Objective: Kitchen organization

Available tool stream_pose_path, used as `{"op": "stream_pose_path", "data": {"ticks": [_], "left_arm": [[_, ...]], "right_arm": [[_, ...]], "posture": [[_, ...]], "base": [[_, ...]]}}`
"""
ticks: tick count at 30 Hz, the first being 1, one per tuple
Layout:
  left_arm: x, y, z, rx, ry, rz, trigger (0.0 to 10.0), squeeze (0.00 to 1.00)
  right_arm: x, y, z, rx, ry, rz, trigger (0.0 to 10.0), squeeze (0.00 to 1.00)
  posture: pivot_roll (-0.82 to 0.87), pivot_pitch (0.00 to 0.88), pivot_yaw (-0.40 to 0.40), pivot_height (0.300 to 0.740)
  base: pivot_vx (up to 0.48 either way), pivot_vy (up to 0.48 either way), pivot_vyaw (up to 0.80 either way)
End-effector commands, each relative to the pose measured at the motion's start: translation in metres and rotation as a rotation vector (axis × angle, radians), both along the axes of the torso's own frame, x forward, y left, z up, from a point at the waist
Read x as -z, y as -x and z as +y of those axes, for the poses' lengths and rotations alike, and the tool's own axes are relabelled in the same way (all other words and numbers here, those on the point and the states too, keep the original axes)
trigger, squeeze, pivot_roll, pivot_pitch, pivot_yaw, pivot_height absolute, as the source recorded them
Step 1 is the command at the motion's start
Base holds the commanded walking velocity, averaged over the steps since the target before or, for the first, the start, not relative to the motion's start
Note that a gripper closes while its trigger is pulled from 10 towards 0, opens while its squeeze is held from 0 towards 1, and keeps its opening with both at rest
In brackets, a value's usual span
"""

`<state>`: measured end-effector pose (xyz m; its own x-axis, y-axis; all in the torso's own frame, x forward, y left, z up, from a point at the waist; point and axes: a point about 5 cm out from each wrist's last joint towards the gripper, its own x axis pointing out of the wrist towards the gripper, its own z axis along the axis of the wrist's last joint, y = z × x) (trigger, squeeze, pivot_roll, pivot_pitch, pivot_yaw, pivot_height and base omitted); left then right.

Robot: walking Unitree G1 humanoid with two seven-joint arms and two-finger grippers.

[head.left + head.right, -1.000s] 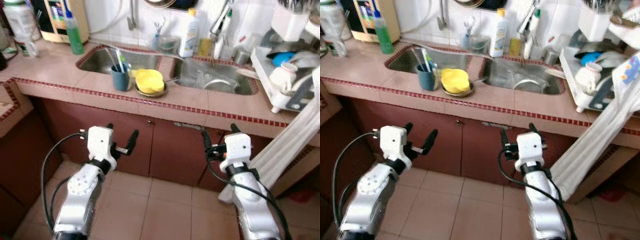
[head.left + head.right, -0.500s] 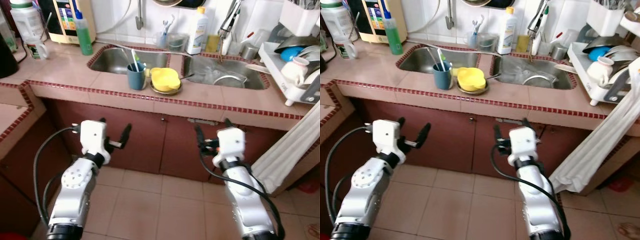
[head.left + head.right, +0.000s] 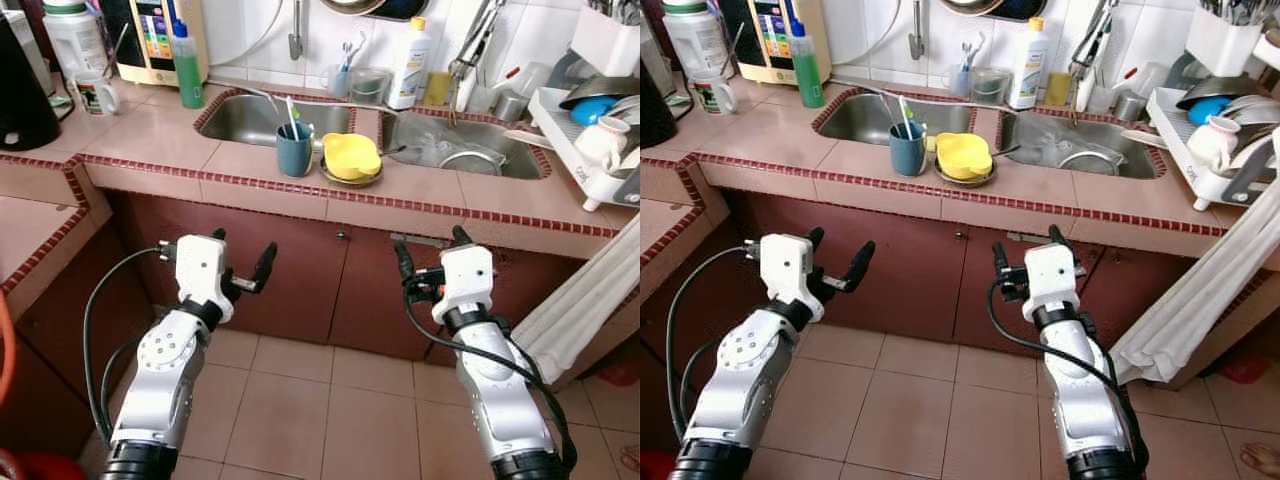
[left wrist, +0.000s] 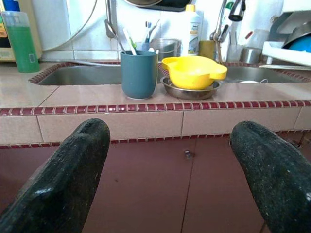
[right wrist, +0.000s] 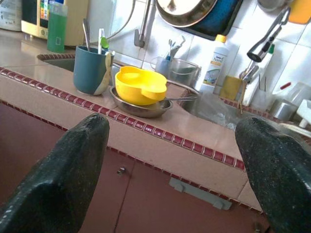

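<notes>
Head views, counter: a pink tiled counter (image 3: 250, 165) with a red edge runs across, with dark red cupboard doors (image 3: 300, 290) under it.
Head views, sinks: two metal sinks sit side by side, a left sink (image 3: 250, 118) and a right sink (image 3: 450, 150).
Head views, cup: a blue cup (image 3: 295, 150) with toothbrushes stands on the counter in front of the left sink.
Head views, bowls: a yellow bowl (image 3: 351, 156) sits in a metal bowl (image 3: 962, 178), just beside the cup.
Head views, other things: a green bottle (image 3: 187, 68) stands at the back left, a white bottle (image 3: 411, 72) stands behind the sinks, and a dish rack (image 3: 590, 150) full of dishes is on the right.
Head views, left gripper (image 3: 243, 268): held out low in front of the cupboard doors, fingers apart, holding nothing.
Head views, right gripper (image 3: 430, 252): also low in front of the doors, fingers apart, holding nothing.
Left wrist view: two black fingers (image 4: 63, 184) stand wide apart, and between them, farther off, the cup (image 4: 139, 74) and yellow bowl (image 4: 193, 72) sit on the counter edge.
Right wrist view: the black fingers (image 5: 63, 170) are wide apart too, with the cup (image 5: 91, 70) and yellow bowl (image 5: 140, 85) seen beyond them.
</notes>
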<state>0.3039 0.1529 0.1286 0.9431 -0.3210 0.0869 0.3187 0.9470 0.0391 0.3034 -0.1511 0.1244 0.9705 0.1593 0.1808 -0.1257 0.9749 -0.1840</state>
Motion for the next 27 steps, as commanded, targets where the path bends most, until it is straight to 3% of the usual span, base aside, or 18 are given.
{"op": "stream_pose_path", "data": {"ticks": [1,4,12,20,27], "left_arm": [[-0.0078,-0.0035,-0.0018,0.018,-0.019,-0.023,10.0,0.0],[-0.0086,-0.0045,0.0005,0.009,-0.004,-0.018,10.0,0.0],[-0.01,-0.0058,-0.0008,-0.002,0.012,-0.015,10.0,0.0],[-0.0102,-0.0054,-0.0035,0.006,0.039,-0.014,10.0,0.0],[-0.0111,-0.0065,-0.0012,-0.003,0.045,-0.016,10.0,0.0]], "right_arm": [[-0.0017,-0.0025,-0.0032,0.008,-0.016,-0.001,10.0,0.0],[-0.0004,-0.0023,-0.0018,0.001,-0.023,0.008,10.0,0.0],[0.0014,-0.0048,-0.0027,0.006,-0.052,0.027,10.0,0.0],[-0.0059,-0.0081,0.0037,-0.033,-0.042,-0.001,10.0,0.0],[-0.0039,-0.0069,0.0041,-0.04,-0.045,0.001,10.0,0.0]], "posture": [[-0.08,0.0,-0.035,0.74],[-0.08,0.006,-0.039,0.74],[-0.07,0.007,-0.041,0.74],[-0.08,0.006,-0.055,0.74],[-0.08,0.0,-0.057,0.74]], "base": [[0.0,0.0,0.0],[0.0,0.0,0.0],[0.0,0.0,-0.67],[0.0,0.0,0.0],[0.286,0.0,0.0]]}}
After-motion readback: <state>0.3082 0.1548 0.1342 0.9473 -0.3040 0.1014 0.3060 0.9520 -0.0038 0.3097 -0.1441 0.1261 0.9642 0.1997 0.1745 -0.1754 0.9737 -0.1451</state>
